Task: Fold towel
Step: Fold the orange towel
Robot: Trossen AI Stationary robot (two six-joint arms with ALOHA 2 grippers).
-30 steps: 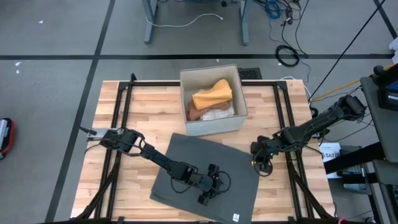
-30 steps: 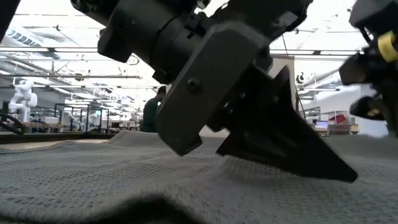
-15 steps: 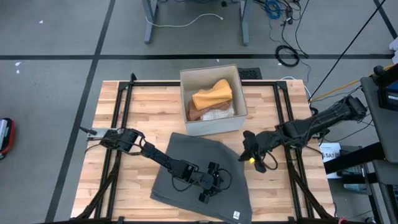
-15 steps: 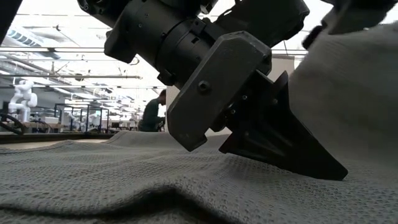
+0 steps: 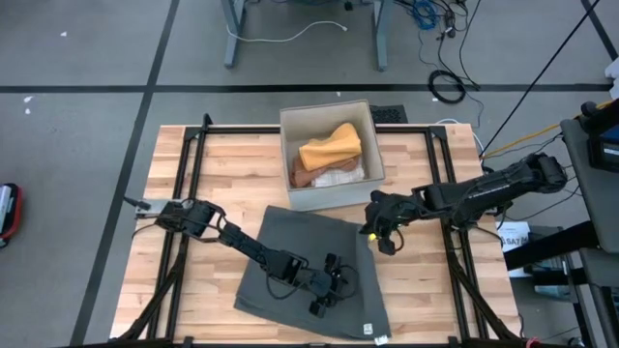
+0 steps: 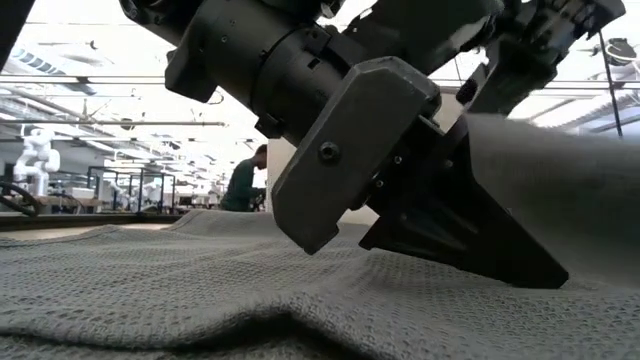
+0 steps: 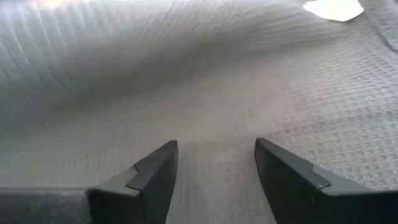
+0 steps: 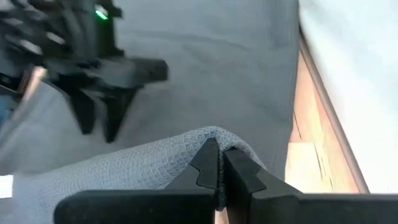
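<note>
The right end effector [image 5: 372, 230] has its fingers [image 8: 208, 163] pressed together on a pinched fold of the grey towel [image 5: 290, 256], at the towel's right edge near the box. That corner is lifted off the bench [image 5: 242, 164] and drawn inward over the rest of the cloth; in the right wrist view the weave bunches up around the closed tips.

The left end effector [image 5: 324, 298] is low over the middle of the towel, its fingers [image 7: 152, 180] spread apart with bare cloth showing between them. They grip nothing; in the low view the tips point down at the fabric, and whether they touch it cannot be told.

The towel lies on the near half of the wooden bench, in front of the box, with a small white tag [image 5: 368, 329] at its near right corner.

The pale open box [image 5: 329, 198] stands at the far edge of the bench. It holds an orange cloth [image 5: 331, 147] on top of a brown cloth [image 5: 302, 178] and a whitish one.
</note>
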